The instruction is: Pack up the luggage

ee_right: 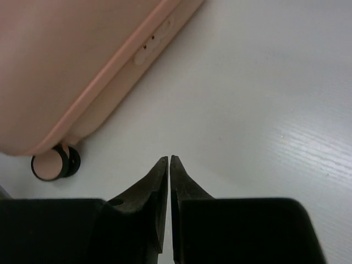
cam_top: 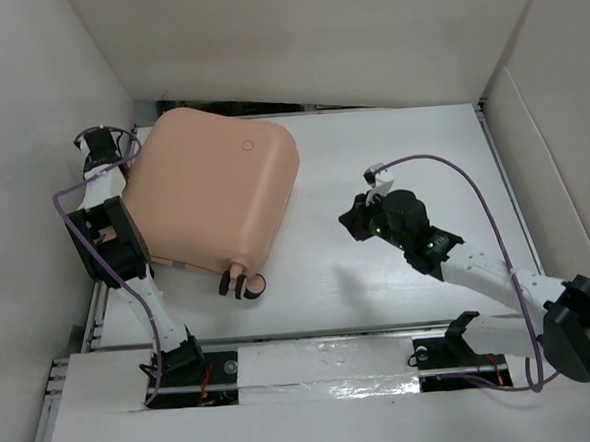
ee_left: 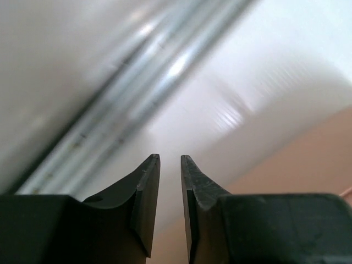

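Two hazards stand out in the top view. The luggage (cam_top: 213, 191) lies closed and flat by the table's (cam_top: 401, 144) far-left corner, wheels (cam_top: 241, 281) toward the near edge. The left arm curls round its left side, with the left gripper (cam_top: 95, 143) wedged between the shell and the side wall (cam_top: 30, 147). Any swing there risks striking wall or shell, or snagging the purple cable. The right gripper (cam_top: 360, 220) hovers over bare table right of centre, well apart from the case. Open room lies to the right and along the near edge, and none on the left.

Left wrist view: the fingers (ee_left: 146, 192) stand narrowly parted with nothing between them. A metal rail (ee_left: 137, 71) runs close ahead and peach shell fills the lower right. Clearance looks tight on both sides.

Right wrist view: the fingers (ee_right: 159, 192) are all but together, holding nothing. The case's edge and one wheel sit ahead on the left. A push from this side would likely slide the case into the left arm.
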Robot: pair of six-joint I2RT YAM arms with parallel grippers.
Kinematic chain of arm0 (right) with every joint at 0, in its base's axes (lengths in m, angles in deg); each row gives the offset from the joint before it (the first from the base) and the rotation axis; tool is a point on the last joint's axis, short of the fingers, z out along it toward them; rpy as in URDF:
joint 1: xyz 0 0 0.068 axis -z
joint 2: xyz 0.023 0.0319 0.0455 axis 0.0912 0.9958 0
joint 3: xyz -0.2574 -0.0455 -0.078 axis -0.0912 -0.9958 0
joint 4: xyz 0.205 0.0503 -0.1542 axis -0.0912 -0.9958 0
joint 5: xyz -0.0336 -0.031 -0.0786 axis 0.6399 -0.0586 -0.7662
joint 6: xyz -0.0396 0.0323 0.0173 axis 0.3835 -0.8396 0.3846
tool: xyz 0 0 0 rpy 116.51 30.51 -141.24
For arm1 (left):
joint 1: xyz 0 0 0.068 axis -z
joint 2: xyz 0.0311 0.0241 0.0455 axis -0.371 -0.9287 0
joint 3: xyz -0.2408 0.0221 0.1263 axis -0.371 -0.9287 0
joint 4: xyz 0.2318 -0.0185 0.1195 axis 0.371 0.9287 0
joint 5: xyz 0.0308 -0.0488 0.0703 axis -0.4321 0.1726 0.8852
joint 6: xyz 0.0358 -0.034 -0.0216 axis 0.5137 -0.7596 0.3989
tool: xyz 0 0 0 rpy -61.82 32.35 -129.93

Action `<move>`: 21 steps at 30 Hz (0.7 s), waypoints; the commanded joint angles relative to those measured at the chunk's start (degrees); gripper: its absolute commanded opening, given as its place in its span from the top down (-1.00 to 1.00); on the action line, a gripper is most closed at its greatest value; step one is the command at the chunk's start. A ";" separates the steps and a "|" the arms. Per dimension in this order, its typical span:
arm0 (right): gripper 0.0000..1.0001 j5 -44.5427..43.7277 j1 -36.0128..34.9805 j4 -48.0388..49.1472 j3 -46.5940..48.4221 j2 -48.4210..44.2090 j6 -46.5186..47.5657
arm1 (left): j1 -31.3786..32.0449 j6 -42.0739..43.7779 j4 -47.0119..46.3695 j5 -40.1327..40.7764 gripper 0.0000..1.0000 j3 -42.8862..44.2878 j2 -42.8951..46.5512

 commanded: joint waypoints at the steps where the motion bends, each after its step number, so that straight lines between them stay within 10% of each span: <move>1: 0.65 -2.72 2.76 3.57 5.50 4.72 0.55 | 7.43 -1.73 6.84 -13.80 0.61 -10.52 6.63; 16: 0.40 9.67 4.27 4.46 22.71 27.15 0.81 | 17.90 -9.99 -3.18 -29.36 0.57 -44.62 39.85; 21: 0.39 12.12 6.11 -2.65 43.35 36.56 3.36 | 22.11 -14.91 -7.13 -32.10 0.52 -53.87 51.36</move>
